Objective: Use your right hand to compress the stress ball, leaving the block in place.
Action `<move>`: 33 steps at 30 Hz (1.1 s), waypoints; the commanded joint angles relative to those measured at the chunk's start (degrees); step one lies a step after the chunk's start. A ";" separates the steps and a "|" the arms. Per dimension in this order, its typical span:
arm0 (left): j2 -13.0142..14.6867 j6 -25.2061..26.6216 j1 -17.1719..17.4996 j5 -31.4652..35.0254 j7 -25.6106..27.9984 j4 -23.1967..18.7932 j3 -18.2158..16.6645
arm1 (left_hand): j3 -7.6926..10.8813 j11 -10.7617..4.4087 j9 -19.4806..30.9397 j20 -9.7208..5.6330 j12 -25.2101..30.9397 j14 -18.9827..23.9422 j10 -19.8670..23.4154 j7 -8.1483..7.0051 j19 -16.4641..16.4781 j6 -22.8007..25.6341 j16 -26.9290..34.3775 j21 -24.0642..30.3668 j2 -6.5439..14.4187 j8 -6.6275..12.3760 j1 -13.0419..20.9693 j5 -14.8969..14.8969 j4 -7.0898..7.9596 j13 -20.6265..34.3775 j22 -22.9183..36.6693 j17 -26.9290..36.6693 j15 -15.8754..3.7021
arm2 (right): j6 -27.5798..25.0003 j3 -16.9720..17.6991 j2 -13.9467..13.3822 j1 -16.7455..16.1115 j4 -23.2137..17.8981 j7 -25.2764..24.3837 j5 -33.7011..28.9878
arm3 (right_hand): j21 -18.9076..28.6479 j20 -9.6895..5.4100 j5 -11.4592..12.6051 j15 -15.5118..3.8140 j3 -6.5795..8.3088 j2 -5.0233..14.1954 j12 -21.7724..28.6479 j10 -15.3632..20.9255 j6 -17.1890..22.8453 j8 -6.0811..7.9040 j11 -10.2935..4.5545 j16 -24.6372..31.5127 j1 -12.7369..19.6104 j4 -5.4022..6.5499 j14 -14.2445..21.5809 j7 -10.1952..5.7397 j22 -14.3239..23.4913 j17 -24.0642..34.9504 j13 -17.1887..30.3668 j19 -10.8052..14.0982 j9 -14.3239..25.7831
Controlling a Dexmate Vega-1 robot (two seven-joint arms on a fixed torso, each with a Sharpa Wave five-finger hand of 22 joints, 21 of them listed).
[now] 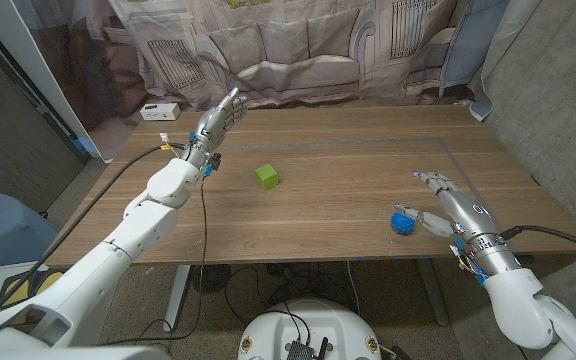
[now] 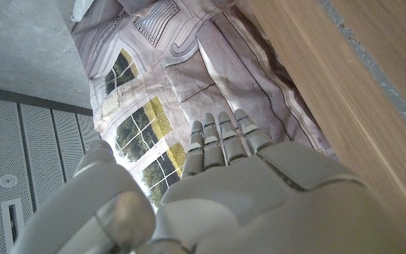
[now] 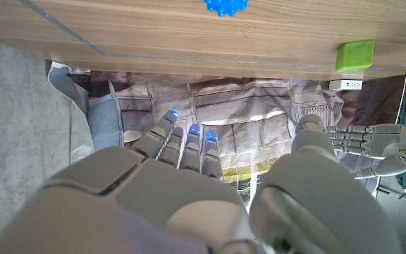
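A blue spiky stress ball [image 1: 402, 222] lies on the wooden table [image 1: 348, 190] near the front right; it also shows as the stress ball [image 3: 225, 6] in the right wrist view. My right hand [image 1: 446, 203] hovers just to its right, fingers spread and holding nothing, thumb close to the ball. A green block [image 1: 266, 177] sits near the table's middle, seen as the block [image 3: 354, 55] in the right wrist view. My left hand [image 1: 216, 121] is raised at the back left, fingers straight and empty; the left hand [image 2: 231, 183] points toward the curtain.
A white power strip [image 1: 158, 111] lies at the table's back left corner. A printed curtain [image 1: 298, 45] hangs behind the table. A thin taped line [image 1: 448, 155] marks the surface at the right. A black cable [image 1: 118, 175] trails along my left arm.
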 commanded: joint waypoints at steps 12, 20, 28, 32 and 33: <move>-1.07 -2.25 1.92 1.09 2.87 -1.03 -0.75 | 0.19 0.08 0.25 0.36 -0.16 0.52 0.31 0.04 0.26 0.53 -0.22 -0.06 0.40 0.36 0.25 -0.18 -0.54 0.13 0.30 0.14 -0.09 | -3.56 1.39 -3.68 -3.05 -3.76 1.58 -5.78 | 1.80 0.33 0.89 0.27 1.55 -0.25 0.97 1.97 1.07 0.94 1.48 1.52 3.09 -0.26 4.64 0.36 0.15 0.30 0.30 7.54 0.29; -1.33 -3.17 1.91 0.64 2.33 -0.82 -1.03 | 0.23 0.04 0.25 0.38 -0.18 0.59 0.37 0.01 0.27 0.71 -0.21 -0.07 0.47 0.44 0.29 -0.20 -0.61 0.13 0.30 0.14 0.00 | -6.48 1.65 -3.44 -3.90 -6.65 5.48 -8.12 | 1.45 1.65 0.91 0.30 2.13 -0.48 0.94 2.05 1.90 1.38 0.92 1.47 4.70 -0.58 5.14 -0.18 0.15 0.25 0.37 7.79 0.36; -2.17 -5.32 2.67 0.97 2.72 0.28 -1.26 | 0.26 0.28 0.25 0.41 -0.24 0.60 0.30 -0.02 0.27 0.79 -0.22 -0.08 0.52 0.46 0.31 -0.21 -0.67 0.13 0.30 0.14 -0.01 | -8.77 1.82 -5.80 -2.19 -8.66 14.21 -8.34 | 0.97 1.90 0.86 0.12 2.47 -0.71 1.31 3.16 3.05 1.77 0.75 1.29 5.57 -0.52 5.17 -0.49 0.17 0.24 0.44 7.39 0.45; -2.11 -5.14 2.92 0.89 2.75 0.33 -1.30 | 0.28 0.19 0.25 0.39 -0.18 0.78 0.55 0.18 0.35 1.05 -0.16 -0.06 0.56 0.56 0.32 -0.23 -0.71 0.13 0.30 0.14 -0.04 | -12.70 0.92 -7.58 -0.62 -10.64 21.85 -10.05 | 0.99 2.32 0.88 0.18 2.95 -0.63 0.97 2.44 1.67 1.20 0.98 1.09 6.63 -0.61 4.94 -0.44 0.18 0.23 0.50 7.97 0.47; -2.13 -5.16 2.90 0.77 2.61 0.47 -1.28 | 0.29 0.42 0.25 0.33 -0.13 1.04 0.75 0.70 0.35 1.42 -0.08 -0.07 0.60 0.68 0.32 -0.25 -0.76 0.14 0.30 0.14 0.25 | -13.45 0.53 -7.82 -0.22 -10.80 22.82 -10.60 | 1.06 2.56 0.87 0.18 2.99 -0.68 0.91 2.29 1.66 1.20 1.06 1.07 6.76 -0.60 4.95 -0.44 0.18 0.23 0.51 8.25 0.48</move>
